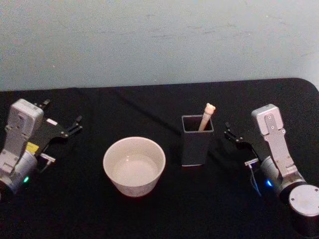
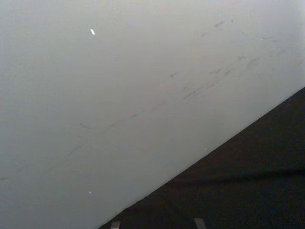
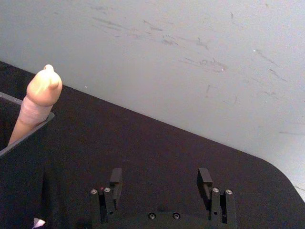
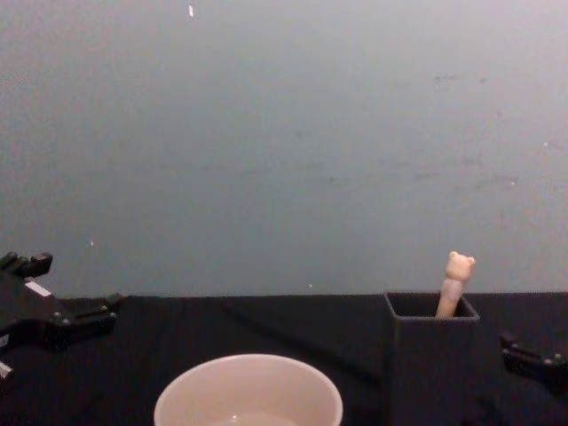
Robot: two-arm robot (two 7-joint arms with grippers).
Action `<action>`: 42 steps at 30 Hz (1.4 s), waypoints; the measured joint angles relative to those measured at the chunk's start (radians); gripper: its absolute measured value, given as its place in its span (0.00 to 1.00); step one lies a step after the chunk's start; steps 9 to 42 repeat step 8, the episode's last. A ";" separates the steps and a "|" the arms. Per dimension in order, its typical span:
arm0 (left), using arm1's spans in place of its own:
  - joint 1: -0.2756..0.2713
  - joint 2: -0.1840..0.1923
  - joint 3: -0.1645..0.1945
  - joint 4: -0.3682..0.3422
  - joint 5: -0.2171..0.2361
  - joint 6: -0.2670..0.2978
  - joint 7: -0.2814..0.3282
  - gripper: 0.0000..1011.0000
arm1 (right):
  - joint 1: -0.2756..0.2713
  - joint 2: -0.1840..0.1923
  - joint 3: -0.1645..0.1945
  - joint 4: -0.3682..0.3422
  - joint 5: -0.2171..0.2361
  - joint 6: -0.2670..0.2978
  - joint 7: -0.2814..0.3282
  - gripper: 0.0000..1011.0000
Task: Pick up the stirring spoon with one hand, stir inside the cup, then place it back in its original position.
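The cup [image 1: 134,165] sits on the table [image 1: 164,214], near its front edge, left of the middle. The holder [image 1: 197,140] stands just right of the cup and slightly farther back. The spoon [image 1: 206,116] stands in the holder, leaning toward its back right corner. A wall [image 1: 159,40] rises behind the table's back edge.

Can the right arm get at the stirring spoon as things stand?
Probably yes. The right claw is open beside the holder, and the stirring spoon handle sticks up above its rim with nothing between them.
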 joint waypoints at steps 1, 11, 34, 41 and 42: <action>0.000 0.000 0.000 0.000 0.000 0.000 0.000 0.99 | 0.000 0.000 0.000 0.000 0.000 0.000 0.000 0.99; 0.000 0.000 0.000 0.000 0.000 0.000 0.000 0.99 | 0.000 0.000 0.000 0.000 0.000 0.000 0.000 0.99; 0.000 0.000 0.000 0.000 0.000 0.000 0.000 0.99 | 0.000 0.000 0.000 0.000 0.000 0.000 0.000 0.99; 0.000 0.000 0.000 0.000 0.000 0.000 0.000 0.99 | 0.000 0.000 0.000 0.000 0.000 0.000 0.000 0.99; 0.000 0.000 0.000 0.000 0.000 0.000 0.000 0.99 | 0.000 0.000 0.000 0.000 0.000 0.000 0.000 0.99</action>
